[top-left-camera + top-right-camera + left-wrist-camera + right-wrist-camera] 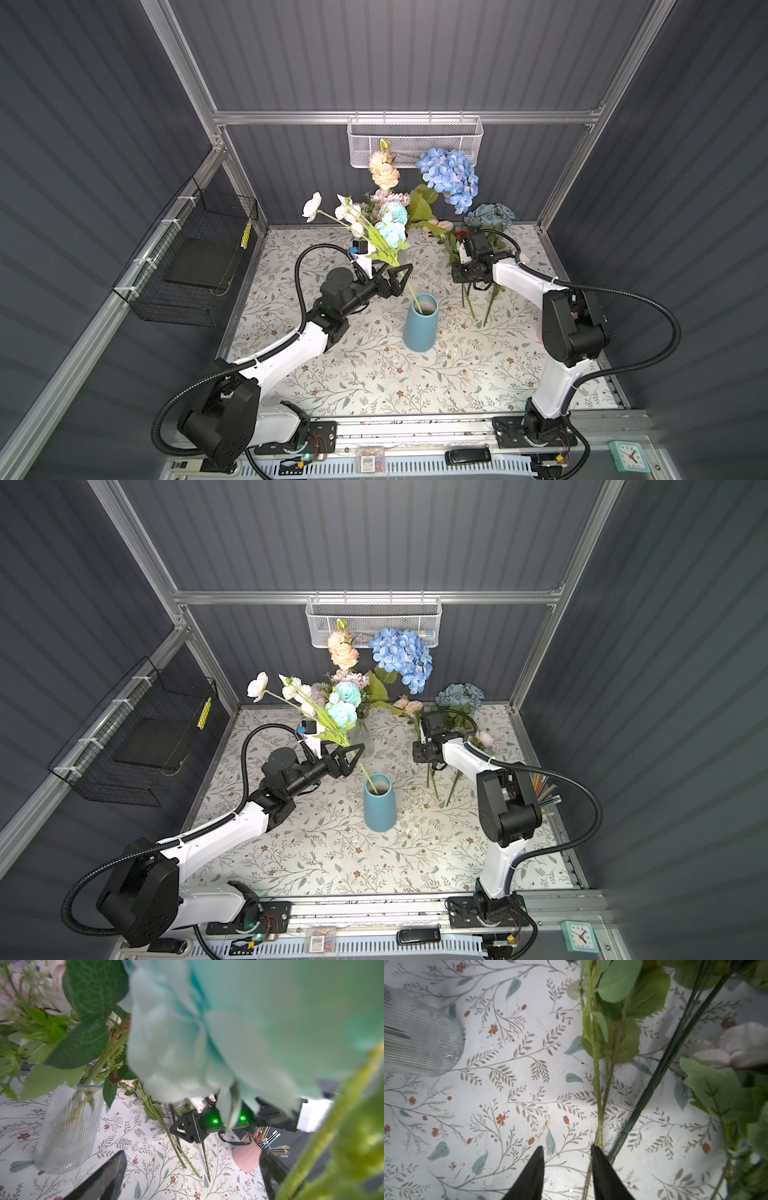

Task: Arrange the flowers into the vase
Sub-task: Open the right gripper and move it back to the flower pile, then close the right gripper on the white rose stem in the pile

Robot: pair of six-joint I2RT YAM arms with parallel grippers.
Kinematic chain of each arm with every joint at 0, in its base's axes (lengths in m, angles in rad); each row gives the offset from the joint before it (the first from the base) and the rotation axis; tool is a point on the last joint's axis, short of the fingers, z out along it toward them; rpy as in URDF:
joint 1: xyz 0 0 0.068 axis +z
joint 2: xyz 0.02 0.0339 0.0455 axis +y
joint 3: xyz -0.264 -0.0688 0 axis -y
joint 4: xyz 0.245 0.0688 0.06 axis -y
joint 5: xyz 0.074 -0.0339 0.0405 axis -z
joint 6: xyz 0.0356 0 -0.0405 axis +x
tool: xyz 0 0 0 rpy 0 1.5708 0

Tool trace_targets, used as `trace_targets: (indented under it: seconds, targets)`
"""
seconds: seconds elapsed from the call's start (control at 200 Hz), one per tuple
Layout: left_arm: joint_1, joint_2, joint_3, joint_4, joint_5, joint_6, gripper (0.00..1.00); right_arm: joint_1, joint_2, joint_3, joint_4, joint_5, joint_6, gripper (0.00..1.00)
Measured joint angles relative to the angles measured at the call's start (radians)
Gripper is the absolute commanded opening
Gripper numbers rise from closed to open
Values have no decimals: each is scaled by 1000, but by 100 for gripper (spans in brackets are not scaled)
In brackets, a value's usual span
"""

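Observation:
A blue vase (420, 322) stands mid-table with the stem of a white flower bunch (349, 212) in it, leaning back-left. My left gripper (401, 279) is open beside that stem, just above the vase mouth; the blurred stem (332, 1126) runs close to one finger. A glass vase (68, 1126) behind holds a blue hydrangea (451, 176) with peach and pale-blue roses. My right gripper (566, 1147) hangs low over loose flower stems (473, 305) lying on the table, jaws apart, a thin brown stem (588, 1176) between them against one finger.
A pink cup of pencils (247, 1155) stands at the table's right edge behind the right arm. A white mesh basket (415, 141) hangs on the back rail and a black wire basket (195, 257) on the left wall. The right arm's elbow (573, 328) stands high.

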Motion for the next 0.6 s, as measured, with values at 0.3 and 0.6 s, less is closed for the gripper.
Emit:
trace_targets:
  seconds: [0.3, 0.6]
  targets:
    - [0, 1, 0, 1, 7, -1, 99, 0, 97, 79, -50, 56, -40, 41]
    - [0, 3, 1, 1, 7, -2, 99, -2, 162, 139, -74, 47, -47, 41]
